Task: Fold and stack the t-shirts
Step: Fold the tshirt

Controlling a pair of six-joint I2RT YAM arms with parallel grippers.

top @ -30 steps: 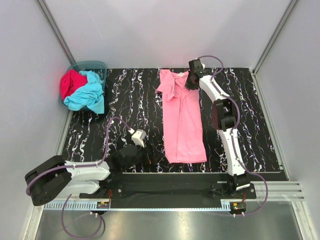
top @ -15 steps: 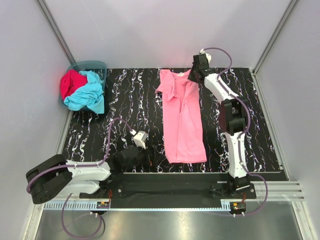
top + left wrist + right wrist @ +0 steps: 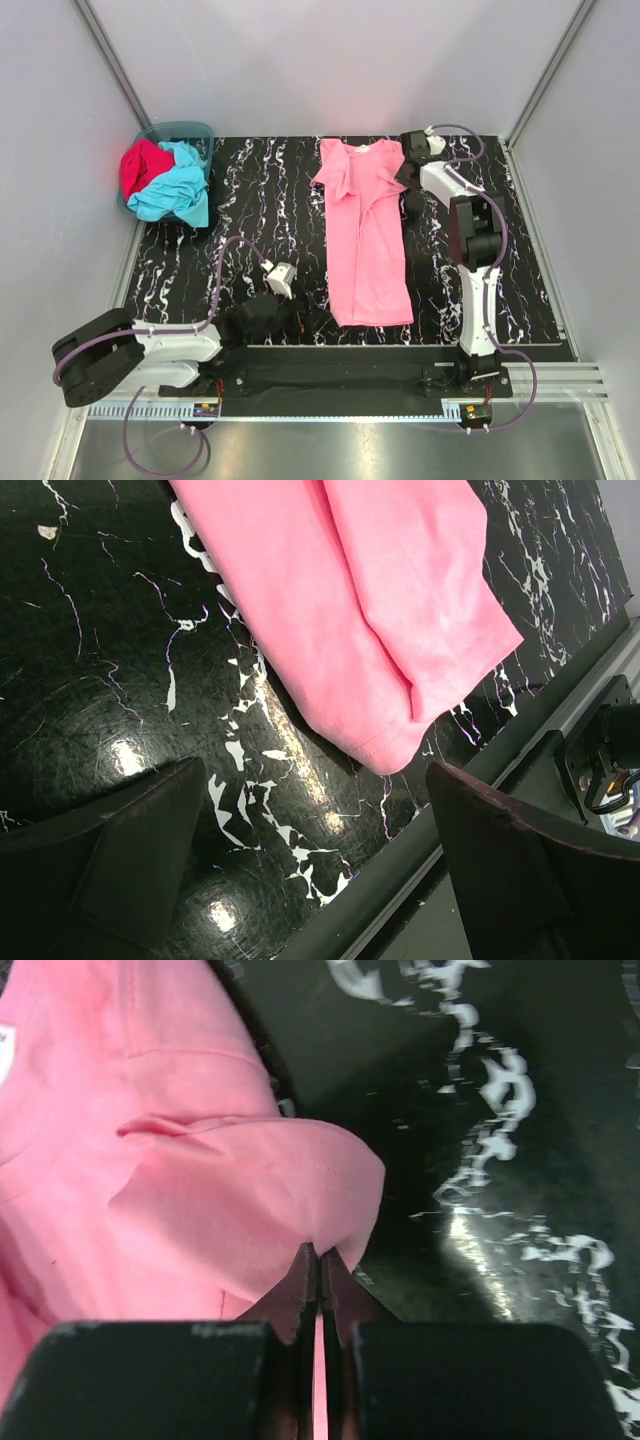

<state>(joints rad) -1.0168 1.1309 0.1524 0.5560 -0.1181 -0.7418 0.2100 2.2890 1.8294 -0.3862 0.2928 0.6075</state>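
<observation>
Right of the table's (image 3: 260, 200) middle, the pink shirt (image 3: 365, 240) lies flat in a long narrow strip with its sides folded in. Its long axis runs from near to far — collar toward the back wall, hem (image 3: 390, 750) toward the arm bases. The right gripper (image 3: 318, 1252) is at the far right shoulder, its fingers pressed together on a thin fold at the edge of the sleeve (image 3: 250, 1180), pinching the cloth. The left gripper (image 3: 315, 780) hovers low by the near left corner of the hem, fingers spread wide and holding nothing. The turquoise shirt (image 3: 178, 192) and the red shirt (image 3: 140, 165) are bunched together in the basket (image 3: 175, 128) at the far left, well apart from the pink one. The cotton looks light, limp and not slippery — it will likely drape and crease wherever it is lifted, and a single pinch may drag the layers out of line. A better hold is probably at both corners of one end, through all the layers. That way the strip can be carried over across its length without the folded sides falling open.
</observation>
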